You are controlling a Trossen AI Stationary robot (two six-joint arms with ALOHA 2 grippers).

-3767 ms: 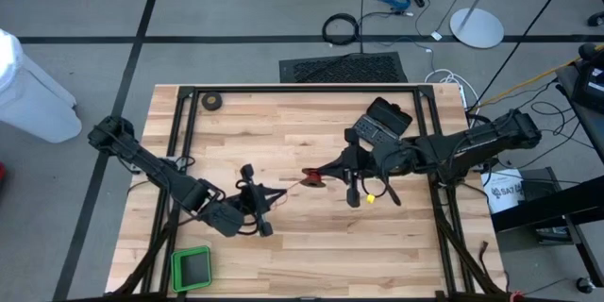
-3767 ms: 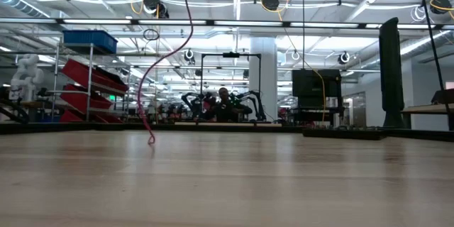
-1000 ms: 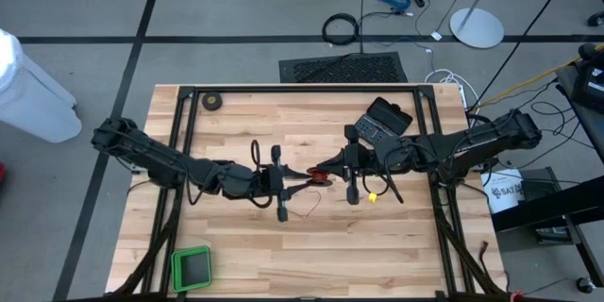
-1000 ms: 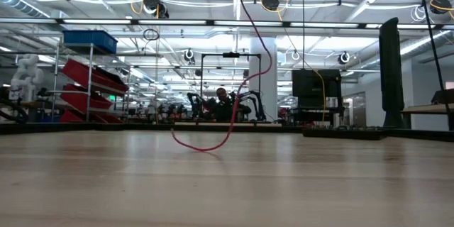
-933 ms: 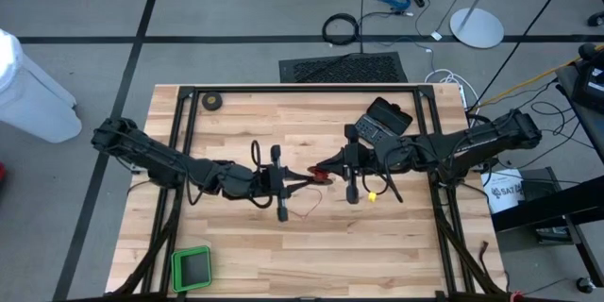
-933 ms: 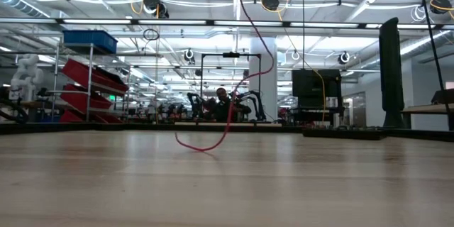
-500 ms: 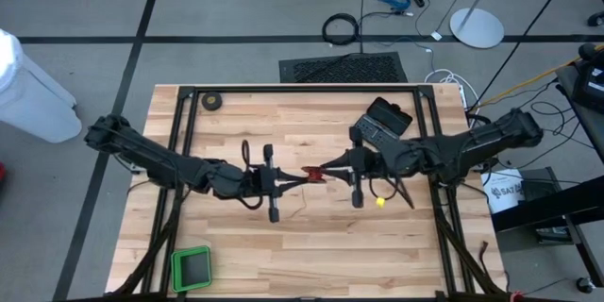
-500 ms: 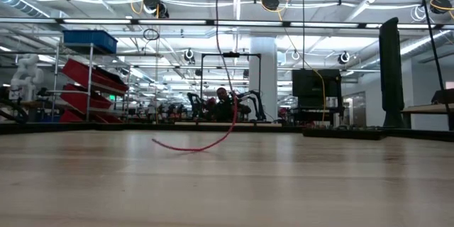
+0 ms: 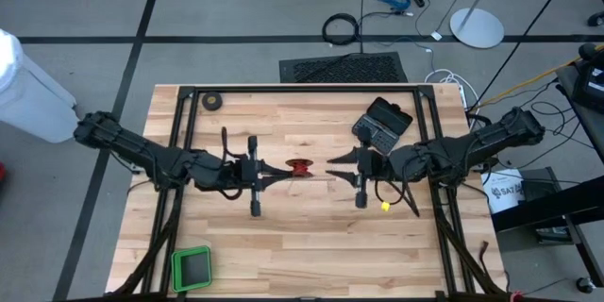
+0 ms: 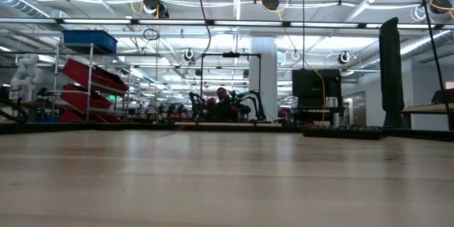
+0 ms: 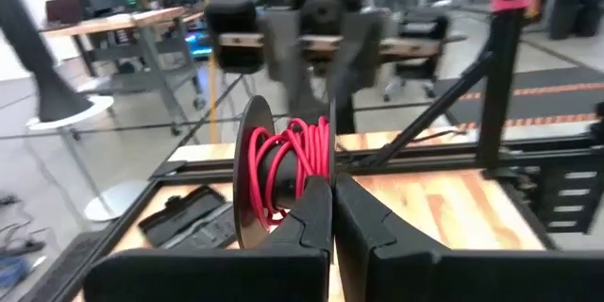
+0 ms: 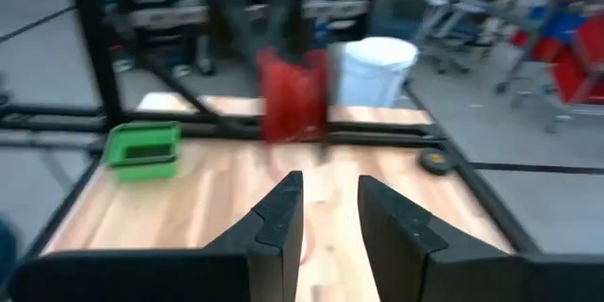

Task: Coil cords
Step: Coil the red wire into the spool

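The left gripper held the reel of red wire over the middle of the table.
The letters SATA could be read on the white bag on the floor. The left gripper (image 9: 279, 175) had its fingers pressed together on the reel (image 9: 298, 167), with the wire (image 11: 288, 165) wound on it. A second before, the right gripper (image 9: 332, 166) pinched the reel; now its fingers were spread and it sat just beside the reel, apart from it. The loose red loop was gone from the table (image 9: 311, 236).

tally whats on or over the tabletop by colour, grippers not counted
Red: 1, the wire-wound reel
Black: 2, the tape roll and the flat case
Green: 1, the tray
Total: 4
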